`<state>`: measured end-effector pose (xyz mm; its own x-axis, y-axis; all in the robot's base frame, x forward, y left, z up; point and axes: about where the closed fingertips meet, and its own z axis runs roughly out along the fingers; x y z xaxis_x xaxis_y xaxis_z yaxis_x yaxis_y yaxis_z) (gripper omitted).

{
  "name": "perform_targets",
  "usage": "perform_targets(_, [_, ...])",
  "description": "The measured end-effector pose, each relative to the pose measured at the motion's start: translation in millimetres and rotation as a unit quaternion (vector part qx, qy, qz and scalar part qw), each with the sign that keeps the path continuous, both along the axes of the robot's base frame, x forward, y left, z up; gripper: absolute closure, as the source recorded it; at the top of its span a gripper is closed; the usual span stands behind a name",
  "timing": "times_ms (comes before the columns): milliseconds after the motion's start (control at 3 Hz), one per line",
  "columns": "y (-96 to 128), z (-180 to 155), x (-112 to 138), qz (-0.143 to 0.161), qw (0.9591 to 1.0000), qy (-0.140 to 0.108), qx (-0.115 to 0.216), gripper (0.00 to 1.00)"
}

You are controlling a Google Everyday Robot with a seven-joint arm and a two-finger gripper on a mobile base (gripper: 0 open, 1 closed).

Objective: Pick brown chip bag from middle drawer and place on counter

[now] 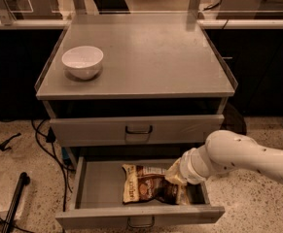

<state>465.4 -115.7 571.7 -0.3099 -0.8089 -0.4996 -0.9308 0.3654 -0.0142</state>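
Observation:
The brown chip bag lies flat inside the open middle drawer, right of its centre, with a cream end facing the back. My white arm comes in from the right and dips into the drawer. Its gripper is at the bag's upper right corner, largely hidden behind the wrist, and I cannot tell whether it touches the bag. The counter is the grey top of the cabinet above.
A white bowl stands on the counter's left side. Above the open drawer is a shut drawer with a dark handle. Cables and a dark pole lie on the speckled floor at left.

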Motion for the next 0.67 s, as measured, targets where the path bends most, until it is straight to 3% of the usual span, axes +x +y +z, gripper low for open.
perform_targets(667, [-6, -52, 8, 0.000, 1.0000, -0.005, -0.007, 1.00])
